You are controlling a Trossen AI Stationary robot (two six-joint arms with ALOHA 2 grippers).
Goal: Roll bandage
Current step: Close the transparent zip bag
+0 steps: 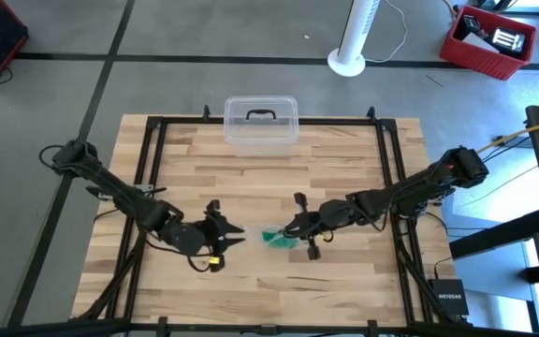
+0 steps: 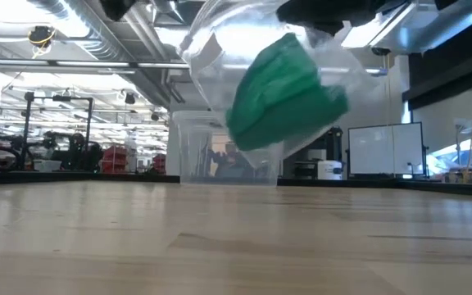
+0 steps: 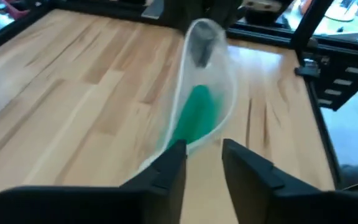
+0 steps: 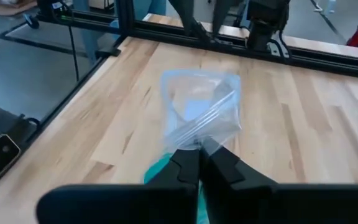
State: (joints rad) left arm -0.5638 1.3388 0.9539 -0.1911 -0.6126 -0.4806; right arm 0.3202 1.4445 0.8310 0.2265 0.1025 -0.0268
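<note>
The teal-green bandage point(image 1: 277, 240) sits bunched inside a clear plastic wrapper point(image 4: 201, 102), which hangs in the air between my two grippers. In the low view the bandage point(image 2: 285, 90) and the wrapper point(image 2: 220, 41) are well above the table. My right gripper point(image 4: 199, 152) is shut on the wrapper, and the bandage point(image 4: 157, 173) shows beside and below its fingers. My left gripper point(image 3: 204, 155) is open at the wrapper's other end. The bandage point(image 3: 194, 118) lies just beyond its fingertips. My right gripper pinches the clear wrapper point(image 4: 197, 138) between its two shut fingers, coming level from the table's right side. The wrapper spreads out beyond the fingers and is lifted clear of the table, with the bandage low inside it. My left gripper has the wrapper's near edge point(image 3: 180, 144) at one fingertip; I cannot tell whether it touches.
A clear lidded plastic box point(image 1: 261, 122) stands at the table's far middle, and it also shows in the low view point(image 2: 195, 152). Black frame rails point(image 1: 148, 168) run along the table's sides. Bare wood lies on all sides of the grippers.
</note>
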